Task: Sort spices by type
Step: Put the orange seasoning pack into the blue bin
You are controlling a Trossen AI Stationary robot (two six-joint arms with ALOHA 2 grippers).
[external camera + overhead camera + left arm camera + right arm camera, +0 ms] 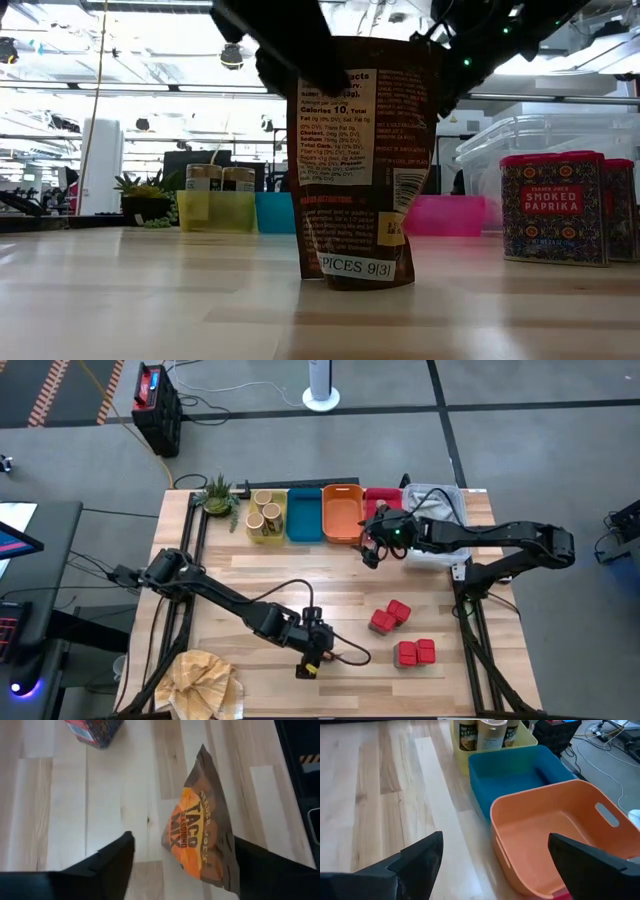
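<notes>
The wooden table carries a row of plastic trays along its far edge: a yellow tray, a blue tray, an orange tray and a red tray. The yellow tray holds several round spice tubs, while the blue and orange trays look bare inside in the right wrist view. A crumpled tan cloth lies at the near left corner, and a small potted plant stands beside the yellow tray. Four red smoked paprika packs sit in two pairs on the right half of the table. The left gripper hangs near the front edge with its jaws spread wide on either side of a brown taco seasoning mix packet, which stands upright on the wood. The right gripper hovers just in front of the orange tray, jaws open and holding nothing.
</notes>
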